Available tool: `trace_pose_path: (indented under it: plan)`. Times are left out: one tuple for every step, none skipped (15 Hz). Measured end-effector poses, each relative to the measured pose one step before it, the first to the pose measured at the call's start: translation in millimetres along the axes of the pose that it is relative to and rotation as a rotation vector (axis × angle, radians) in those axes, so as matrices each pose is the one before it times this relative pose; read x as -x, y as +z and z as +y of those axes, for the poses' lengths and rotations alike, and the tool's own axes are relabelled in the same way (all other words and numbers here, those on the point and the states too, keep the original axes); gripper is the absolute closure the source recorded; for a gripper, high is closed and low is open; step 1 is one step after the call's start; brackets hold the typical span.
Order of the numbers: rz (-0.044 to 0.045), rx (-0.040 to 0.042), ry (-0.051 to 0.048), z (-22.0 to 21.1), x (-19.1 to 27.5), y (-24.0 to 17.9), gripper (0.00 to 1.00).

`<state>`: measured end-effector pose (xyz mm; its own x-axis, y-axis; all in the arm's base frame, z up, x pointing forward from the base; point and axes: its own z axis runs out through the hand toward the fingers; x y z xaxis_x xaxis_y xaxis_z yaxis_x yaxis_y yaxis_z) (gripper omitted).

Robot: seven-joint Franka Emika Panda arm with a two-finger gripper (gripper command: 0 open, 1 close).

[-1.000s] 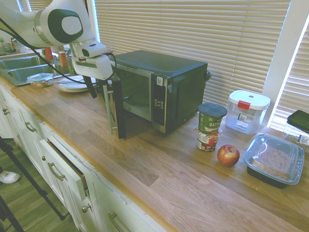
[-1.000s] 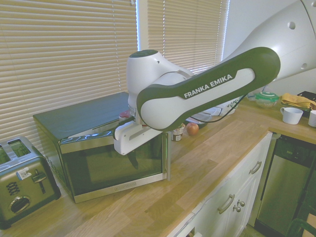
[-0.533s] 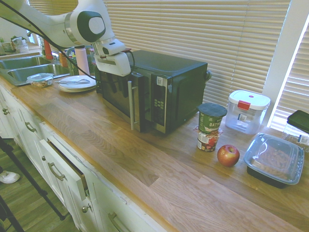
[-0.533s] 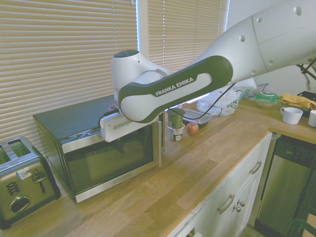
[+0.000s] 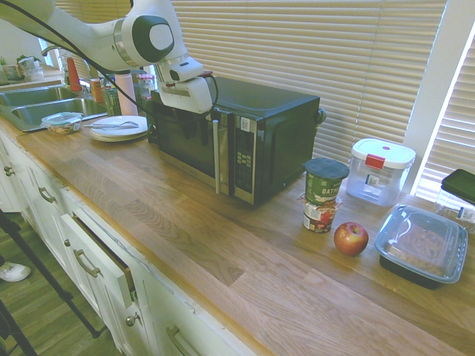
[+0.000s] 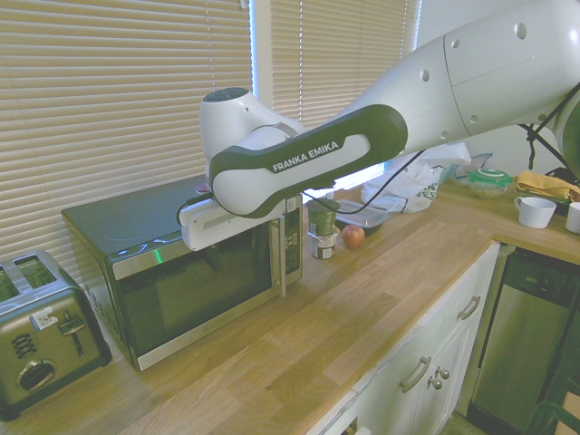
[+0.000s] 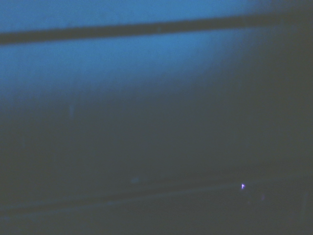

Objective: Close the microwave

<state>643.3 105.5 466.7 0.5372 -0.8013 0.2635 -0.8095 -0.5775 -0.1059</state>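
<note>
Black boxy microwave sat on wood counter by window blinds. Dark glass door w/ silver vertical handle looked slightly ajar, i.e. not quite shut. Button panel sat right of handle in first exterior view.

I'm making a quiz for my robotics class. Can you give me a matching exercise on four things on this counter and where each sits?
Things:
1. apple
2. plate
3. toaster
4. microwave

Places:
A. next to the sink
B. under the claw, door nearly shut
C. beside the stacked cans
D. on the microwave's hinge side, seen in the second exterior view

Pairs: 1-C, 2-A, 3-D, 4-B
</note>
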Motion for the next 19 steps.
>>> trace_pose_path:
  plan:
    - [-0.00204, -0.00372, -0.0024, -1.8, -1.48, 0.54, 0.0]
    - [-0.00273, -0.00175, -0.00077, -1.38, -1.38, 0.78, 0.0]
    - [-0.00314, -0.00125, 0.00138, -0.5, -0.47, -0.03, 0.0]
    - [-0.00469, -0.00167, -0.00141, -0.03, -0.06, 0.18, 0.0]
    - [-0.0052, -0.00289, -0.00437, 0.46, 0.12, 0.48, 0.0]
    - [-0.00549, -0.00469, -0.00693, 1.56, 1.7, 1.86, 0.0]
    - [-0.01131, -0.00778, -0.01166, 4.4, 5.26, 5.69, 0.0]
    - [-0.01868, 0.00763, -0.0184, 9.53, 8.31, 8.33, 0.0]
    - [-0.01875, 0.00971, -0.01546, 11.69, 8.75, 5.41, 0.0]
    - [-0.01434, 0.00852, -0.01172, 12.54, 7.98, 0.15, 0.0]
    - [-0.01076, 0.00352, -0.01021, 13.14, 6.74, -3.15, 0.0]
    - [-0.01171, -0.00075, -0.01016, 15.14, 6.19, -3.96, 0.0]
    - [-0.01048, 0.00189, -0.00623, 17.83, 5.42, -4.6, 0.0]
    - [-0.00993, 0.00065, 0.00049, 19.07, 1.53, -1.73, 0.0]
    - [-0.00707, -0.00157, 0.00241, 21.43, 0.09, 0.67, 0.0]
    - [-0.00792, -0.00084, 0.00527, 20.38, 0.21, 2.61, 0.0]
    - [-0.00857, 0.00143, 0.00309, 21.57, 1.66, 5.35, 0.0]
    - [-0.00414, 0.00345, -0.00191, 17.19, 4.71, 4.24, 0.0]
    - [0.00077, -0.00194, -0.00263, 11.7, 4.82, 3.61, 0.0]
